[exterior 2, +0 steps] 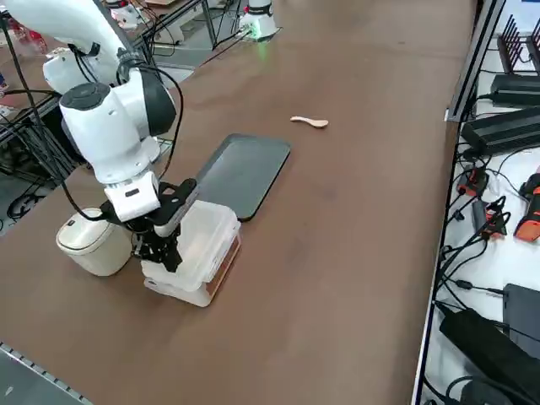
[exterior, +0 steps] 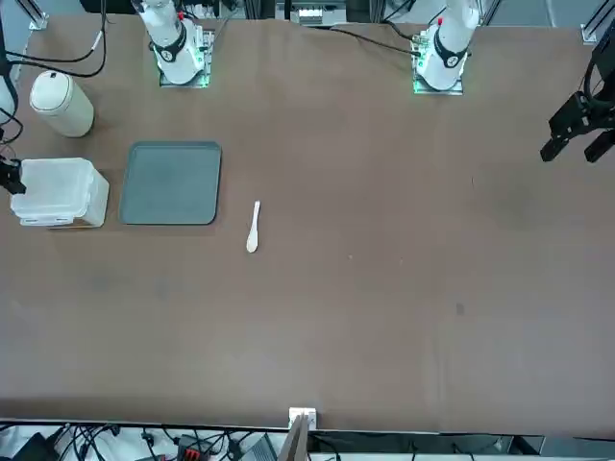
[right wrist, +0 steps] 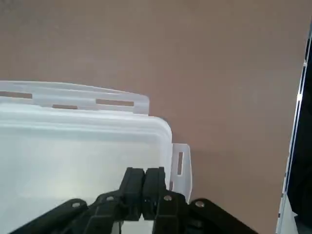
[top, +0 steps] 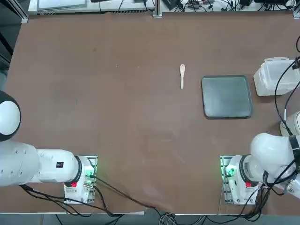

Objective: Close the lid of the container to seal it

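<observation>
The right pincer (right wrist: 142,171), black and two-fingered, was pressed together with nothing between its fingers, just over the white translucent lid (right wrist: 83,156). Beneath it on the tabletop (exterior 2: 354,253), the clear rounded plastic container (exterior 2: 192,291) had its lid lying across the top, the side flaps sticking outward. A round white canister (exterior 2: 95,243) stood beside the container, close to the pincer. The step looked like sealing: best done by pressing straight down near each edge, then folding the flaps down until they caught, gently enough to keep the container from sliding.

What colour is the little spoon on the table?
The spoon is white; it shows best in the top view.
</observation>
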